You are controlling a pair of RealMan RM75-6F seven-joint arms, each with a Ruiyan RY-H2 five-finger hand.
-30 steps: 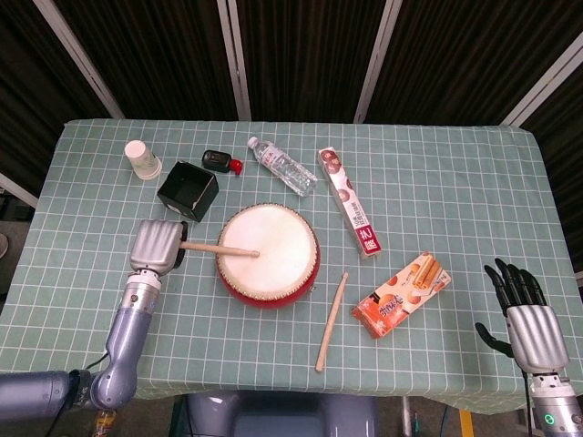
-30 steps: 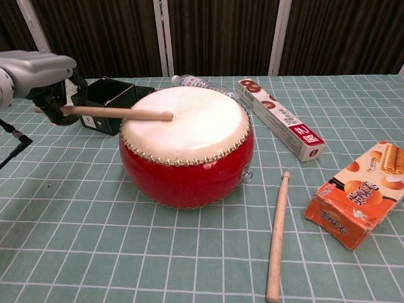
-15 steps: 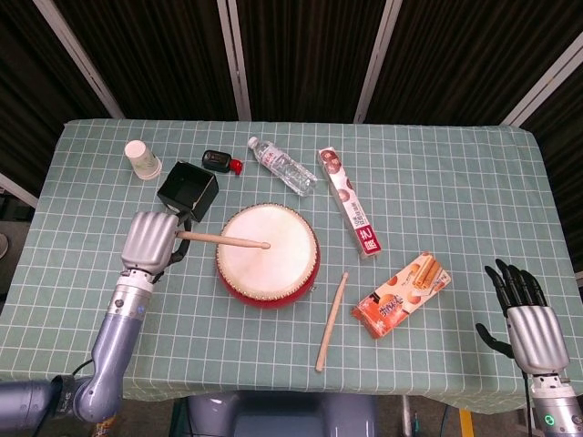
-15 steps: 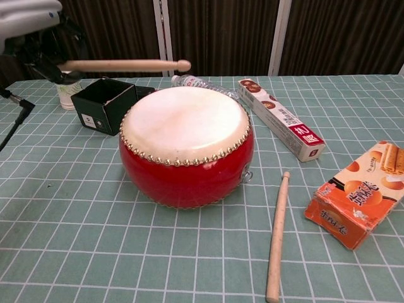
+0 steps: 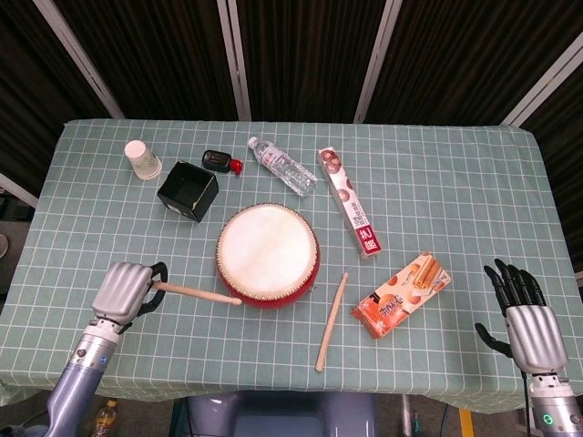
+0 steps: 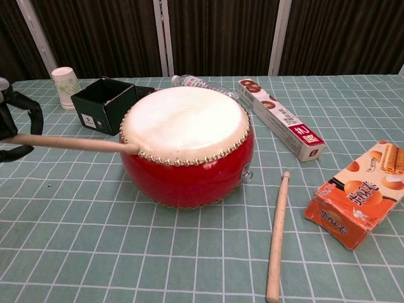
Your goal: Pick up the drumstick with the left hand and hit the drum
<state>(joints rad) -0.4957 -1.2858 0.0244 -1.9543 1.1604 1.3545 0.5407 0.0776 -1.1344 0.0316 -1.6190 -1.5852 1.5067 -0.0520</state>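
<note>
A red drum with a pale skin stands in the middle of the table. My left hand grips a wooden drumstick at the table's front left. The stick's tip lies close to the drum's near-left rim; whether it touches I cannot tell. A second drumstick lies loose on the cloth to the right of the drum. My right hand hangs open at the front right corner, holding nothing.
Behind the drum are a black box, a paper cup, a water bottle, a small black and red object and a long snack box. An orange biscuit box lies right of the loose stick.
My left hand has drawn back toward the table's front left, carrying the stick from above the drumhead to beside the drum's rim. The right hand has not moved.
</note>
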